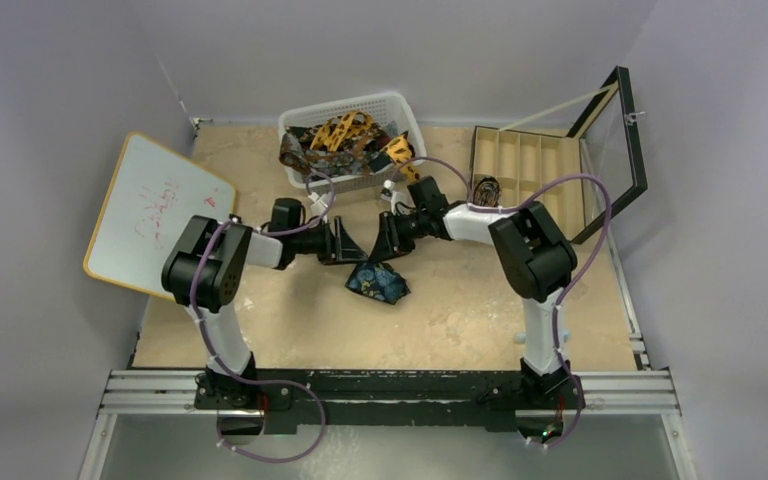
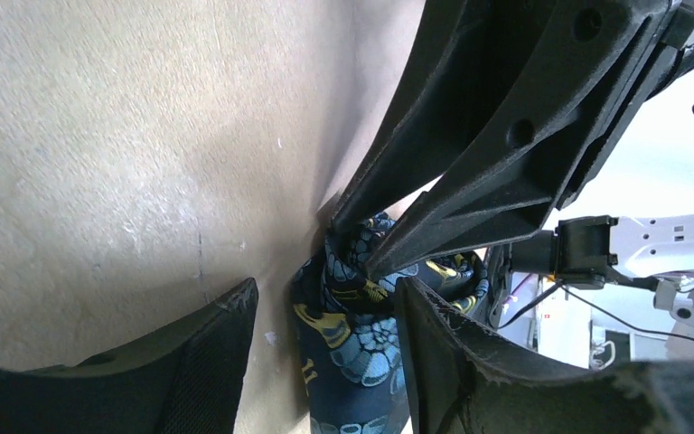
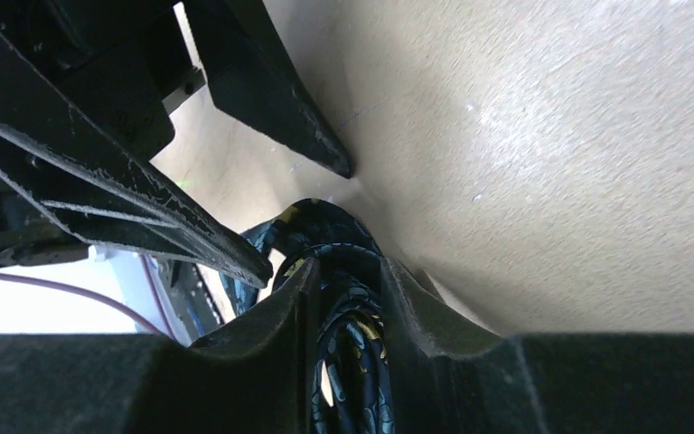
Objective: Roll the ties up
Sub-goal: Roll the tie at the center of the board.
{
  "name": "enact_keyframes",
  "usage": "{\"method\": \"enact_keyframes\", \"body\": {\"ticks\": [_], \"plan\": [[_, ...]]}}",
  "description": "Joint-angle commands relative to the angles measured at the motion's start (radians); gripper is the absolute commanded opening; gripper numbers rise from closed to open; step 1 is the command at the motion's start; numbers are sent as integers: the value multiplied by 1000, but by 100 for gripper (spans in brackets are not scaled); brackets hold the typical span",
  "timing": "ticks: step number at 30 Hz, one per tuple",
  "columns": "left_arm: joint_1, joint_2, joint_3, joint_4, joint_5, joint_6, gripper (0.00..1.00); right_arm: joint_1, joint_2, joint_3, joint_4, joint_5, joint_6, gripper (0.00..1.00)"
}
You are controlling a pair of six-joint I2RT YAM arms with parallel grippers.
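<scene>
Risk: the tie (image 1: 378, 283), mid-frame in the top view, may uncoil or drag if the right gripper (image 3: 348, 271), opening around its rolled end, slips before the left gripper (image 2: 327, 285) takes hold; its jaws stand half-spread astride the fabric, with a gap on one side. Tie looks navy with blue-gold print, bunched and partly coiled, tail slack on the table (image 1: 480, 310).

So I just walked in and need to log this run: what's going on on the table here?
Both arms meet mid-table over the navy tie with the blue-gold print. The right end effector is opening around a bunched part of it, while the left end effector stands open around the fabric beside that spot. The tie is partly gathered, not a finished roll. More ties wait in the white basket behind.
</scene>
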Motion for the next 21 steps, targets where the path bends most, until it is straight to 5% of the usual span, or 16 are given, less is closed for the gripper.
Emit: {"method": "enact_keyframes", "body": {"ticks": [1,8,11,13,21], "plan": [[4,-38,-48,60,24,-13,58,-2,-66,-33,11,-82,40,35],[4,-236,-42,-164,-115,44,71,-27,-145,-76,49,22,49,54],[6,-331,-59,-253,-163,55,74,-38,-202,-86,85,53,9,72],[6,-372,-70,-292,-199,50,75,-34,-246,-81,96,103,-75,97],[27,-491,-130,-435,-351,-60,76,88,-465,-279,246,262,-278,99]]}}
